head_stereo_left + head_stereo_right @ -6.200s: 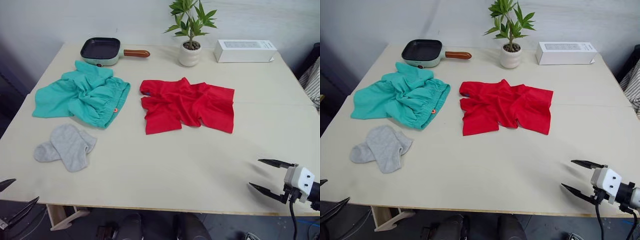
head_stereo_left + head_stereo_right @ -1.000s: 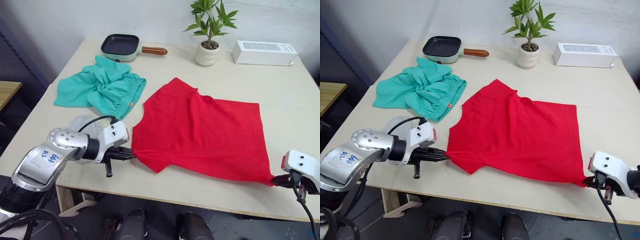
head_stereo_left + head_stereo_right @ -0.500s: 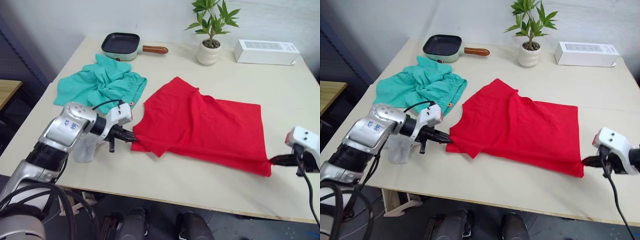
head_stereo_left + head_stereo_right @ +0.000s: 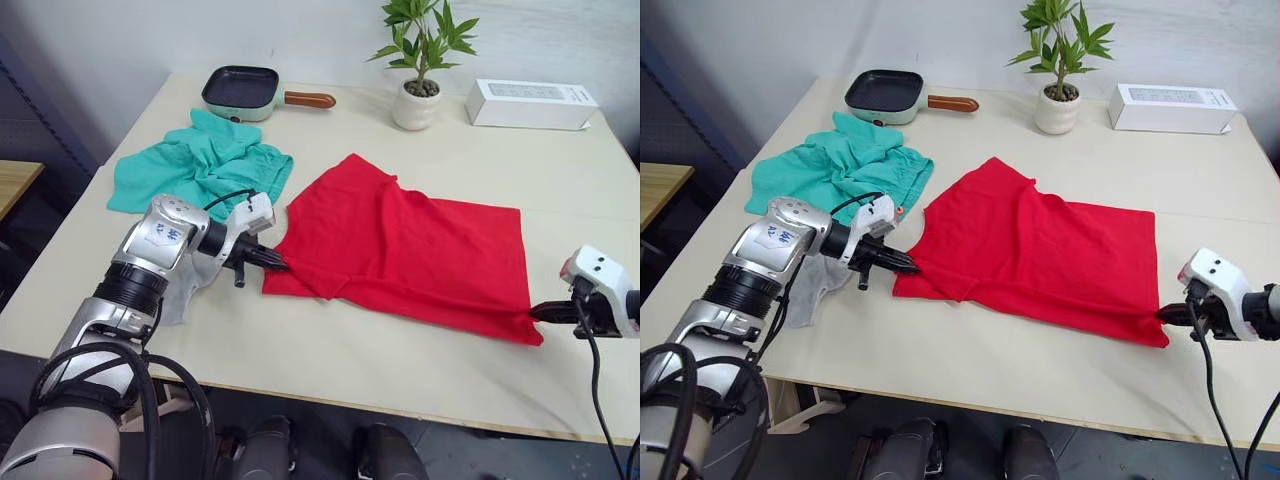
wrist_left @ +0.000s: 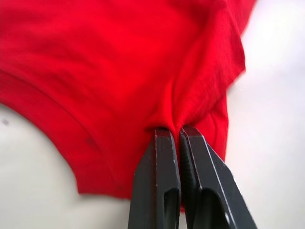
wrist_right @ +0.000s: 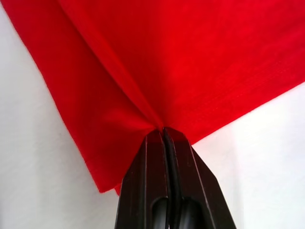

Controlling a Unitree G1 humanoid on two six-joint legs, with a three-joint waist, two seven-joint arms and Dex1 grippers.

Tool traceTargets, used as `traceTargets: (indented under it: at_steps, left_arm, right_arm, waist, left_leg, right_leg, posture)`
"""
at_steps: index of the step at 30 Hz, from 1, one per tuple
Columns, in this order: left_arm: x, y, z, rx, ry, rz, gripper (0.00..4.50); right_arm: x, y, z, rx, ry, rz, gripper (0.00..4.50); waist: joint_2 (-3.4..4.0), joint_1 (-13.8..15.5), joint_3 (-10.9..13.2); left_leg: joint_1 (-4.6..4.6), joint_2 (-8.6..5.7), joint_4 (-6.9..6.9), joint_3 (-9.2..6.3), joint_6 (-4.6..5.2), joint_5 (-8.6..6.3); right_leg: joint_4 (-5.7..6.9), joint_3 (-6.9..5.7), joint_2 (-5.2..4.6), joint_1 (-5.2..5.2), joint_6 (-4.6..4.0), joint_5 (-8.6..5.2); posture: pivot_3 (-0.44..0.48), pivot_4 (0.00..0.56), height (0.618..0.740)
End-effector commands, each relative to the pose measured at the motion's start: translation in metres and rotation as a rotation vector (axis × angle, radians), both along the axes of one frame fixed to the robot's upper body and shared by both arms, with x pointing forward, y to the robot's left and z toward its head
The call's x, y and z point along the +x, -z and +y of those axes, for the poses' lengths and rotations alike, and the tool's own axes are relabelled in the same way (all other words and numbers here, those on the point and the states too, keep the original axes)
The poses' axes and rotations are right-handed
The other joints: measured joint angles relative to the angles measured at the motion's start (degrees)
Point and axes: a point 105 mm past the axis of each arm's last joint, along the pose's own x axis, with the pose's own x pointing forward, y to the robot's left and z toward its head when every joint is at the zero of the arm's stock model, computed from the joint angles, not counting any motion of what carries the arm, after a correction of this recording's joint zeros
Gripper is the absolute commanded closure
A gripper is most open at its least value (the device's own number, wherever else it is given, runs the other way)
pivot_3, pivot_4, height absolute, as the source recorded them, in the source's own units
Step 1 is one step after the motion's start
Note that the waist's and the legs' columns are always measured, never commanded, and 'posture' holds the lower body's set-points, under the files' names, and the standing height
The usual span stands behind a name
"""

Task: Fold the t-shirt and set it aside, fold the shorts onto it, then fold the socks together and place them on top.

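Table (image 4: 420, 380), both claws pinching t-shirt (image 4: 420, 250)

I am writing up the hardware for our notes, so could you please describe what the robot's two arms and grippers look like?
The left arm is silver metal with ribbed black joints, loose black cables and a blue handwritten label. Its white wrist block ends in the left gripper: two slim black tapered fingers. The right gripper has the same white block, small dark dots and a hanging black cable.

Left gripper (image 4: 280, 264) and right gripper (image 4: 537, 311) reach inward, jaws pinched closed.
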Motion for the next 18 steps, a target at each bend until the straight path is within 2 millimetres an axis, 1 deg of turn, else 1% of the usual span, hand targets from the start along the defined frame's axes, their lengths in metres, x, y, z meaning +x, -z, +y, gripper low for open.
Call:
traceTargets:
  at_steps: [1,3,5,6,7,8,9,10,11,12,13,14,15,17,18]
  left_arm:
    - [0.011,-0.022,0.0,-0.117,-0.068,-0.166,3.51]
    - [0.016,-0.03,0.002,-0.168,-0.1,-0.275,3.02]
    - [0.017,-0.039,0.009,-0.221,-0.129,-0.371,2.39]
    - [0.015,-0.043,0.013,-0.244,-0.132,-0.405,2.39]
    - [0.009,-0.043,0.019,-0.253,-0.117,-0.417,2.39]
    - [0.004,-0.045,0.024,-0.241,-0.089,-0.468,2.39]
    - [0.0,-0.044,0.028,-0.227,-0.072,-0.496,2.39]
    - [-0.007,-0.044,0.03,-0.228,-0.04,-0.505,2.57]
    - [-0.012,-0.044,0.03,-0.234,-0.01,-0.519,2.78]
    - [-0.02,-0.041,0.028,-0.24,0.03,-0.507,2.97]
    - [-0.027,-0.037,0.026,-0.24,0.07,-0.487,3.25]
    - [-0.034,-0.03,0.022,-0.22,0.118,-0.474,3.62]
    - [-0.042,-0.018,0.017,-0.189,0.169,-0.445,3.89]
    - [-0.05,0.004,0.008,-0.125,0.233,-0.433,4.47]
    - [-0.051,0.01,0.005,-0.113,0.246,-0.431,4.5]
  right_arm:
    - [0.01,-0.023,-0.007,0.038,0.082,-0.18,4.12]
    - [0.008,-0.031,-0.007,0.057,0.092,-0.223,3.66]
    - [0.005,-0.04,-0.01,0.047,0.096,-0.276,2.93]
    - [0.003,-0.046,-0.011,0.046,0.094,-0.313,2.65]
    - [0.001,-0.055,-0.01,0.067,0.093,-0.35,2.26]
    - [-0.003,-0.063,-0.005,0.096,0.072,-0.375,1.99]
    - [-0.007,-0.07,0.003,0.133,0.041,-0.393,1.99]
    - [-0.01,-0.074,0.011,0.165,0.015,-0.408,2.06]
    - [-0.013,-0.075,0.021,0.191,-0.018,-0.408,2.27]
    - [-0.017,-0.072,0.034,0.217,-0.062,-0.401,2.47]
    - [-0.021,-0.067,0.044,0.228,-0.097,-0.39,2.79]
    - [-0.025,-0.059,0.056,0.221,-0.144,-0.378,3.2]
    - [-0.028,-0.047,0.067,0.212,-0.184,-0.361,3.52]
    - [-0.029,-0.026,0.085,0.207,-0.243,-0.38,4.17]
    - [-0.029,-0.021,0.09,0.212,-0.254,-0.396,4.49]
  waist:
    - [0.0,-0.01,0.0]
    - [0.0,0.01,0.0]
    - [0.0,0.08,0.0]
    - [0.0,0.05,0.0]
    - [0.0,0.0,0.0]
    - [0.0,-0.06,0.0]
    - [0.0,-0.14,0.0]
    - [0.0,-0.21,0.0]
    - [0.0,-0.26,0.0]
    - [0.0,-0.22,0.0]
    - [-0.01,-0.08,-0.01]
    - [-0.04,-0.04,-0.03]
    - [-0.04,0.11,-0.03]
    - [-0.08,0.27,-0.05]
    - [-0.07,0.29,-0.05]
  left_leg:
    - [0.0,0.0,0.02,0.0,0.0,0.0]
    - [0.0,0.0,0.02,0.0,0.0,0.0]
    - [0.01,0.0,-0.01,-0.02,0.0,0.0]
    - [0.0,0.0,-0.03,-0.02,0.0,0.0]
    - [0.0,0.01,-0.03,-0.02,0.0,0.0]
    - [0.0,0.01,-0.05,0.0,0.0,0.0]
    - [0.03,0.01,-0.06,0.01,0.0,0.0]
    - [0.03,0.01,-0.07,0.02,-0.01,0.0]
    - [0.04,0.02,-0.09,0.02,-0.01,0.0]
    - [0.07,0.06,-0.1,0.01,-0.03,-0.01]
    - [0.08,0.08,-0.09,-0.02,-0.04,0.0]
    - [0.09,0.08,-0.09,-0.05,-0.04,0.0]
    - [0.11,0.08,-0.09,-0.06,-0.04,0.0]
    - [0.11,0.04,-0.1,-0.1,-0.03,-0.02]
    - [0.14,0.02,-0.1,-0.13,-0.01,-0.04]
  right_leg:
    - [0.02,0.0,-0.01,0.0,0.0,0.0]
    - [0.03,0.0,-0.02,0.0,0.01,0.0]
    - [0.02,-0.02,-0.02,0.0,0.01,0.0]
    - [0.0,-0.03,-0.02,0.0,0.01,0.0]
    - [-0.01,-0.03,-0.02,0.0,0.01,0.01]
    - [-0.03,-0.02,-0.02,0.0,0.01,0.01]
    - [-0.04,-0.02,-0.02,0.02,0.02,0.01]
    - [-0.06,-0.01,-0.01,0.01,0.02,0.01]
    - [-0.06,-0.01,-0.01,0.01,0.02,0.01]
    - [-0.06,-0.01,0.01,0.04,0.02,0.01]
    - [-0.06,-0.02,0.01,0.06,0.02,0.01]
    - [-0.06,-0.02,0.01,0.09,0.01,0.01]
    - [-0.08,-0.03,0.01,0.13,0.01,0.01]
    - [-0.13,-0.03,-0.02,0.18,0.02,0.01]
    - [-0.18,-0.04,-0.02,0.24,0.04,0.03]
  posture:
    - [0.0,0.15,0.74]
    - [0.0,0.15,0.74]
    - [0.0,0.15,0.74]
    - [0.0,0.15,0.74]
    - [0.0,0.15,0.74]
    - [0.0,0.15,0.74]
    - [0.0,0.15,0.74]
    - [0.0,0.15,0.74]
    - [0.0,0.15,0.74]
    - [0.0,0.15,0.74]
    - [0.0,0.15,0.74]
    - [0.0,0.15,0.74]
    - [0.0,0.15,0.74]
    - [0.0,0.15,0.74]
    - [0.0,0.15,0.74]
